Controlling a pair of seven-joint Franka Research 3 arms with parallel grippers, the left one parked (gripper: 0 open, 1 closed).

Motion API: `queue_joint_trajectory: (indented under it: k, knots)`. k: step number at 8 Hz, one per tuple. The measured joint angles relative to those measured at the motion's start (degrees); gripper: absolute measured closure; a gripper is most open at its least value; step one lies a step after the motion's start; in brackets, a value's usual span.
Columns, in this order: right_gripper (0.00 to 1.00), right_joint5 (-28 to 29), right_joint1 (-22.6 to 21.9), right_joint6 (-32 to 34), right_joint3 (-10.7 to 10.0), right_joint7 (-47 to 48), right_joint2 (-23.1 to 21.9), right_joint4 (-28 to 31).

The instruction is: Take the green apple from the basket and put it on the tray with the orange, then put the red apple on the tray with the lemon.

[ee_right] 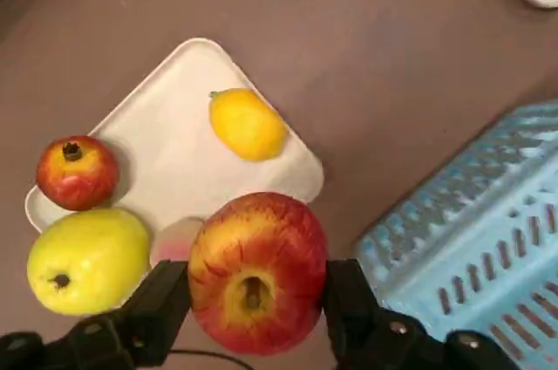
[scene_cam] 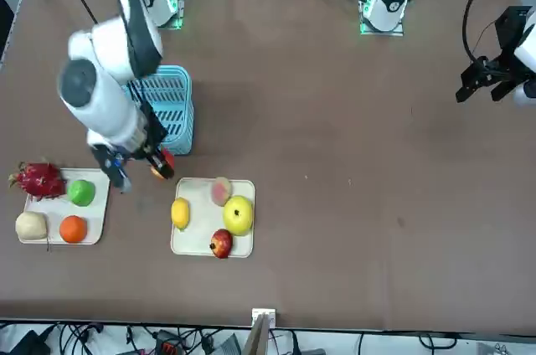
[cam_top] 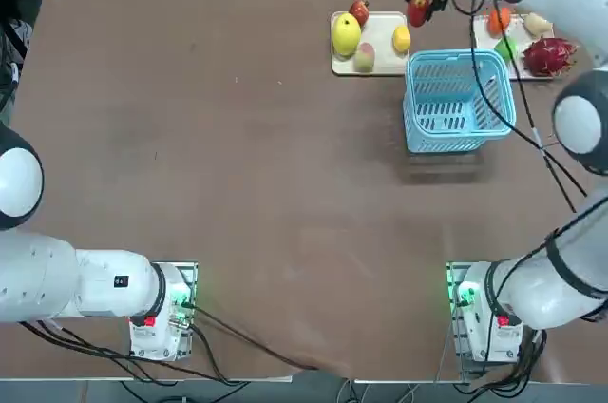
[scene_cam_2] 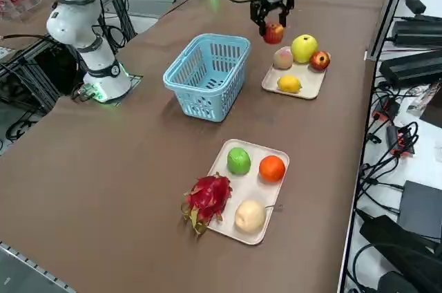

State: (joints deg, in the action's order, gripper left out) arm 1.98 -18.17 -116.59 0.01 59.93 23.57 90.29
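My right gripper (scene_cam_2: pixel 274 30) is shut on the red apple (ee_right: pixel 255 270), a finger (ee_right: pixel 161 300) pressed to each side. It holds the apple in the air between the light blue basket (scene_cam_2: pixel 207 75) and the tray with the lemon (ee_right: pixel 166 143), near the tray's corner by the lemon (ee_right: pixel 247 123). The green apple (scene_cam_2: pixel 239 160) lies on the other cream tray (scene_cam_2: pixel 273 196) beside the orange (scene_cam_2: pixel 272 168). No fruit shows in the basket (cam_top: pixel 456 99).
The lemon tray also carries a large yellow fruit (scene_cam_2: pixel 304 48), a dull green-pink fruit (scene_cam_2: pixel 282 59) and a dark red fruit (scene_cam_2: pixel 319 60). A magenta dragon fruit (scene_cam_2: pixel 207 200) and a pale cream fruit (scene_cam_2: pixel 250 215) share the orange's tray. Cables hang over the basket in the top view.
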Motion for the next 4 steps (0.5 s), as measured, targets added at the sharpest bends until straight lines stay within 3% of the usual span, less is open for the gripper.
queue_joint_trajectory:
  k: [4]
  knots:
    - [0.14, 1.38, -1.05, -8.58, 0.01, 0.02, 8.48, -1.57]
